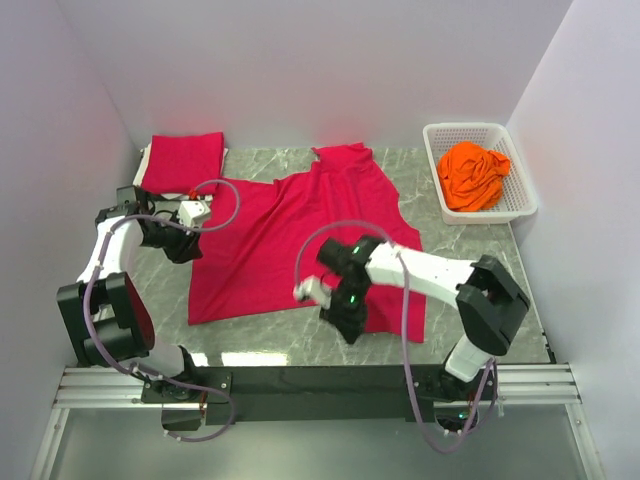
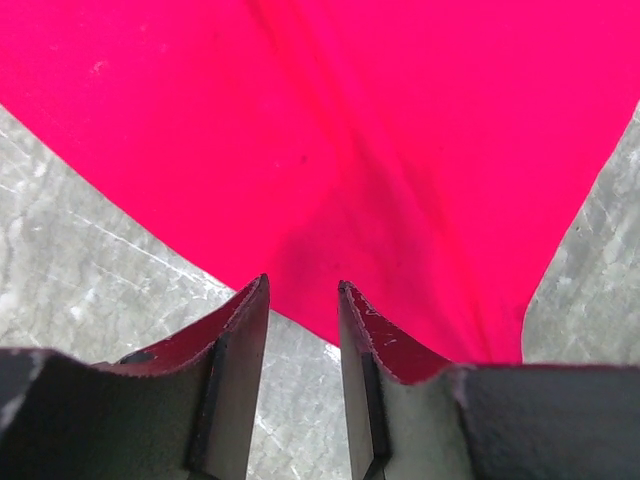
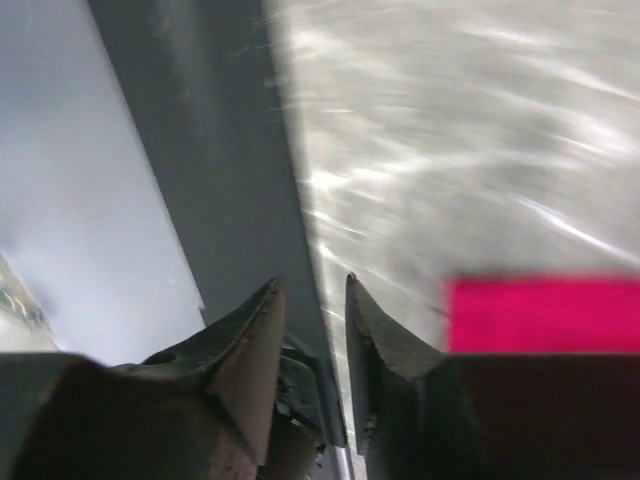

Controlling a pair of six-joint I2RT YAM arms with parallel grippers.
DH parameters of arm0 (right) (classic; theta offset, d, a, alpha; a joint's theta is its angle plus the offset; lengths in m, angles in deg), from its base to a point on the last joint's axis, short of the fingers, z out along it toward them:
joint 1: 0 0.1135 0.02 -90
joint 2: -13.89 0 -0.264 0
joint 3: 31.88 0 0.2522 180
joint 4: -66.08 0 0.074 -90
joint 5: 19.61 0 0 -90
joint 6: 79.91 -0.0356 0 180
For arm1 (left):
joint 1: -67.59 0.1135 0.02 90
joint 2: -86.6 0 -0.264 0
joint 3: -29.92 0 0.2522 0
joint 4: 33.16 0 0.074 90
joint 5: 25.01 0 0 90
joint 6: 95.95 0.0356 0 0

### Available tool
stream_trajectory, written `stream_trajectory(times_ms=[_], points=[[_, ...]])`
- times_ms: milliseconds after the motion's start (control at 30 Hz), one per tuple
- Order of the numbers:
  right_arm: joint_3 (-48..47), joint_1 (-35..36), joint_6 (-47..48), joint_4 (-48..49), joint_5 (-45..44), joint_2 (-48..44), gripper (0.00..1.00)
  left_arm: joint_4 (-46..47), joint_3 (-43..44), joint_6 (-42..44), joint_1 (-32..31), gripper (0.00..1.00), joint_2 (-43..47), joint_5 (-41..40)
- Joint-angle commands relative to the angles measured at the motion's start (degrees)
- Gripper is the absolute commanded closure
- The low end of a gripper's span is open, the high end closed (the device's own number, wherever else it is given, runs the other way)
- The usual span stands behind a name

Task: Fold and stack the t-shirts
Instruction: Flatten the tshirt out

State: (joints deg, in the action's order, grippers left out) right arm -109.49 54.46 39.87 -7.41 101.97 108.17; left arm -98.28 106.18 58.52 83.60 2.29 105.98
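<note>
The crimson t-shirt lay spread flat in the middle of the table. Its long axis ran from the collar at about 3 o'clock to the hem at about 9 o'clock in the top view. A folded crimson t-shirt sat at 10 o'clock, and the orange t-shirt was bunched in the white basket at 2 o'clock.

The left tool stood at the shirt's 9 o'clock side, right at the hem, so the cloth lay toward 3 o'clock from it. In the left wrist view its jaws were narrowly parted with bare table between them and the red cloth just ahead; it held nothing.

The right tool hung beside the lower sleeve at about 5 o'clock. Its wrist view was blurred, but the jaws showed a narrow empty gap, with a strip of red cloth at 3 o'clock of them.

By my judgement, a fold across the long axis would fall to the left arm, the nearer one to the hem. A fold along the axis would suit the right arm at the sleeve.
</note>
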Motion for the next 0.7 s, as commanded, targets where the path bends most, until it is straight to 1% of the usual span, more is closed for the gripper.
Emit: stream_trajectory(times_ms=[0,33,67,133,167,200,233,300,433,567,600,667], points=[[-5.65,-10.83,1.16,-2.24,0.61,-3.14,0.61,1.16,0.79,-2.66,-1.67,0.60,-0.85,0.77],[-6.62,-16.26,0.98,-1.89,-1.14,-2.62,0.61,2.12,0.17,-3.90,-2.29,0.60,-1.03,-0.03],[-7.42,-18.14,0.81,-1.10,-5.16,-1.39,0.61,3.18,-0.27,-5.04,-2.73,0.60,-1.12,-0.73],[-8.04,-22.61,-0.86,1.18,-10.45,-0.59,0.65,7.66,-2.03,-9.08,-4.32,0.61,-1.47,-3.01],[-7.43,-23.95,-1.56,4.50,-15.53,0.11,0.68,9.76,-3.16,-10.66,-4.93,0.61,-1.90,-3.72],[-7.25,-25.00,-2.44,5.83,-17.84,0.98,0.70,13.35,-3.52,-13.98,-6.07,0.61,-2.26,-4.68],[-7.25,-25.88,-2.62,6.80,-19.86,1.95,0.72,15.04,-3.79,-15.50,-6.69,0.62,-2.78,-6.52],[-7.77,-28.26,-2.88,8.30,-24.60,5.46,0.75,17.06,-3.70,-18.31,-8.27,0.64,-5.06,-7.76],[-7.78,-29.76,-3.15,9.71,-30.15,10.39,0.78,19.53,-3.79,-20.35,-9.86,0.67,-8.76,-11.45],[-6.64,-29.76,-2.53,5.95,-29.82,13.99,0.79,20.24,-5.01,-19.65,-10.12,0.68,-11.04,-15.23],[-5.50,-29.67,-2.27,5.24,-29.38,14.26,0.79,20.24,-5.28,-18.86,-10.12,0.68,-11.14,-17.24],[-4.00,-29.23,-1.92,3.22,-28.24,14.27,0.80,19.10,-6.42,-17.63,-10.12,0.69,-11.48,-18.66]])
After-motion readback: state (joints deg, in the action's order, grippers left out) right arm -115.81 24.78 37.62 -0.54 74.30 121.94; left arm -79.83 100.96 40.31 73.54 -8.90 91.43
